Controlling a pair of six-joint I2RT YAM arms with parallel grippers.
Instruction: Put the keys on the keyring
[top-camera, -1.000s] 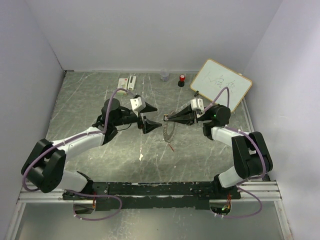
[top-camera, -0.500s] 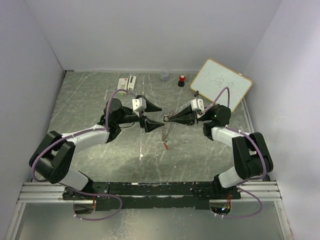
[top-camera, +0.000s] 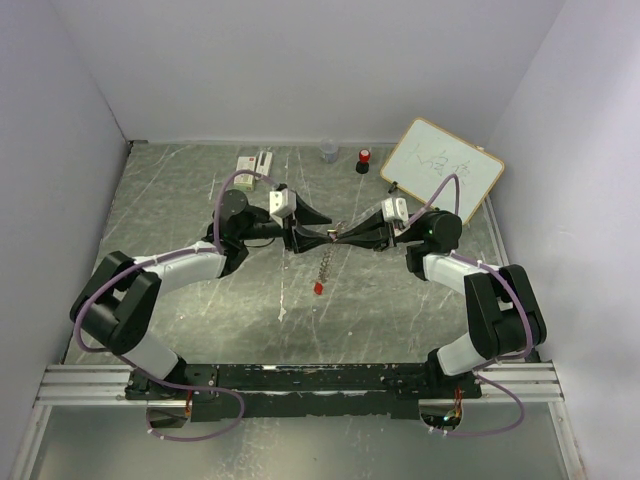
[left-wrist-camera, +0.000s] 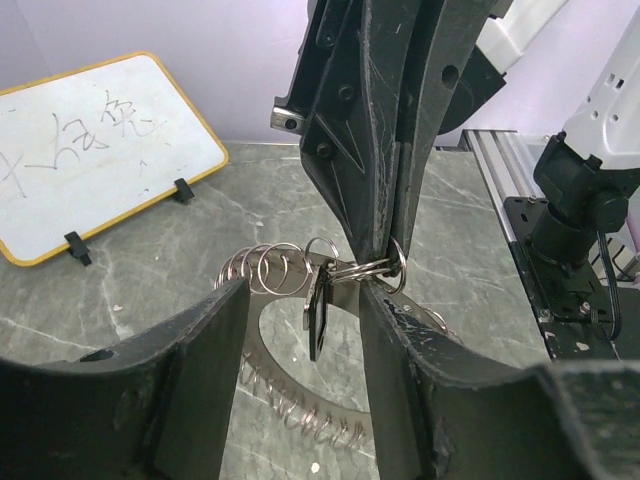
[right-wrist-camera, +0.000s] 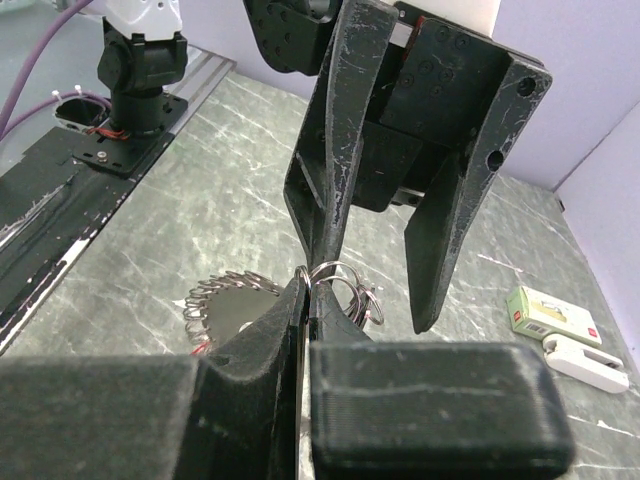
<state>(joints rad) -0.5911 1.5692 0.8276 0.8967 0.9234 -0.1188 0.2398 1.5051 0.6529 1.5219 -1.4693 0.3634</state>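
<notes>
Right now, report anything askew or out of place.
The keyring is not lying flat: it hangs tilted from the shut right tool, with the red key dangling at its low end. Nothing spilled or broken shows.

Odds and ends along the far edge of the grey surface (top-camera: 390, 315)
A scribbled whiteboard (top-camera: 442, 170) sits far right; left of it a red-topped black cylinder (top-camera: 364, 160), then a small clear container (top-camera: 329, 151), then two small white boxes (top-camera: 256, 163)

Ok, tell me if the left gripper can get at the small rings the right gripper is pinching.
Probably yes: the left gripper is open with a finger either side of the small rings, nothing between, though the shut right gripper crowds them.
</notes>
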